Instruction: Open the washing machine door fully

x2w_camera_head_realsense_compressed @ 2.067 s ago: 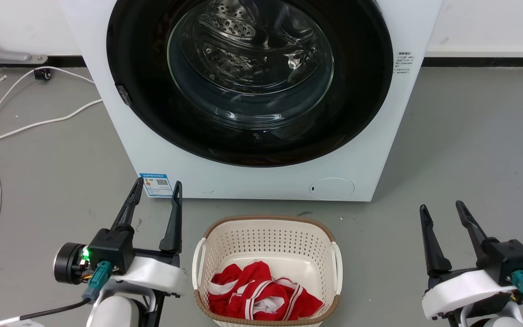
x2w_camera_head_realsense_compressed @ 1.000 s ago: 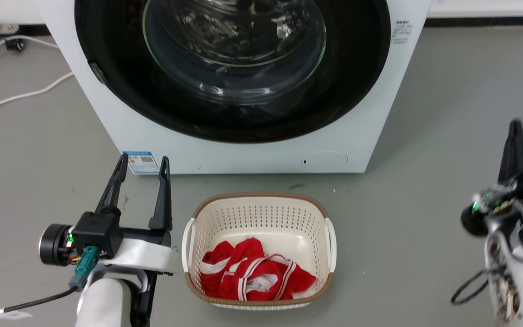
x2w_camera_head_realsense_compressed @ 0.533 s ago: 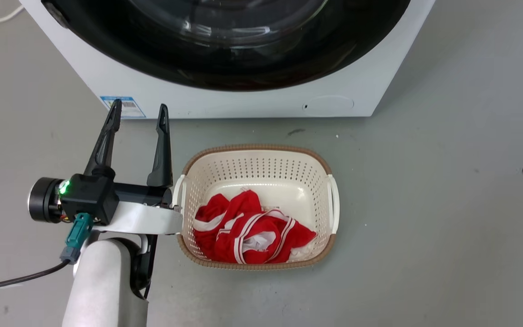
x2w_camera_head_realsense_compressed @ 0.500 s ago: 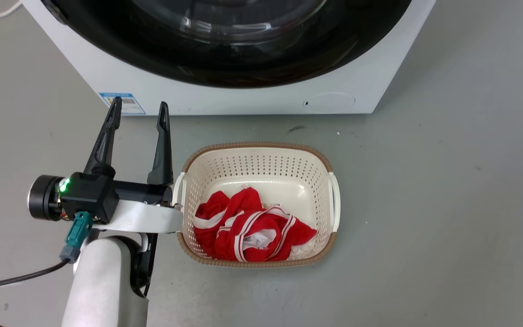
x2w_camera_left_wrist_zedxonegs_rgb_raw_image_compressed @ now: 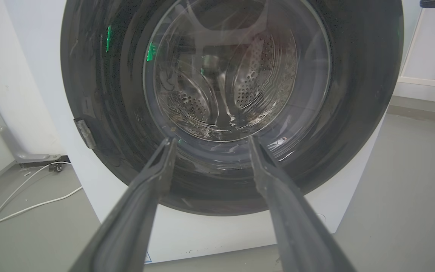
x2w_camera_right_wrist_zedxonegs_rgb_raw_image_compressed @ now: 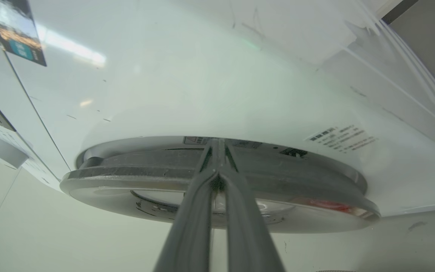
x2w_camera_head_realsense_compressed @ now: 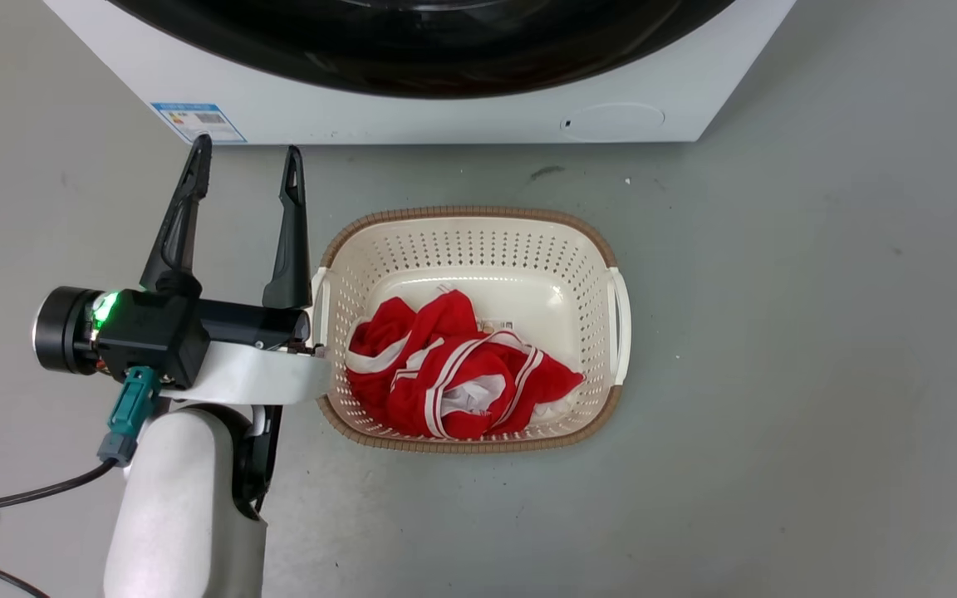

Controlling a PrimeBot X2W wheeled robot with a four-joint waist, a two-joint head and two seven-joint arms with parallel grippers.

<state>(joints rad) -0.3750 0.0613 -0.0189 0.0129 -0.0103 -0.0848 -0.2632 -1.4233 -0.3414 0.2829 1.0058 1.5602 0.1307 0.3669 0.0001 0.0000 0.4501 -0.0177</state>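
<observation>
Pressed together at the right gripper (x2w_camera_right_wrist_zedxonegs_rgb_raw_image_compressed: 217, 145), nothing seen between the two fingers (x2w_camera_right_wrist_zedxonegs_rgb_raw_image_compressed: 198, 211), tips up at the rim of the washing machine door (x2w_camera_right_wrist_zedxonegs_rgb_raw_image_compressed: 127, 172), met edge-on here. Cannot tell whether touching that rim or just short of it. Spread wide at the left gripper (x2w_camera_left_wrist_zedxonegs_rgb_raw_image_compressed: 212, 140), holding nothing, aimed square at the door's glass bowl (x2w_camera_left_wrist_zedxonegs_rgb_raw_image_compressed: 236, 71) but well short of it. In the head view, low beside the laundry basket (x2w_camera_head_realsense_compressed: 478, 214) with its red garment (x2w_camera_head_realsense_compressed: 445, 374).

Outward from there: shut flat, by the look of it, against the white front of the washing machine (x2w_camera_left_wrist_zedxonegs_rgb_raw_image_compressed: 202, 241), with a shadowed groove (x2w_camera_right_wrist_zedxonegs_rgb_raw_image_compressed: 145, 158) behind the rim in the right wrist view. Small grey tab (x2w_camera_left_wrist_zedxonegs_rgb_raw_image_compressed: 85, 132) on one side of the rim; hinge or catch, cannot say.

Judged stiff and fairly heavy, with thick glass at the centre and a slick gloss offering little grip. Best taken at the rim, not at the bowl: hook the tips into the groove on the side away from the hinge rather than squeezing the face. Expect a firm tug to free the latch, then an easy swing. Follow the arc round the hinge instead of pulling straight out, and go steady near the end stop to spare hinge and glass.
</observation>
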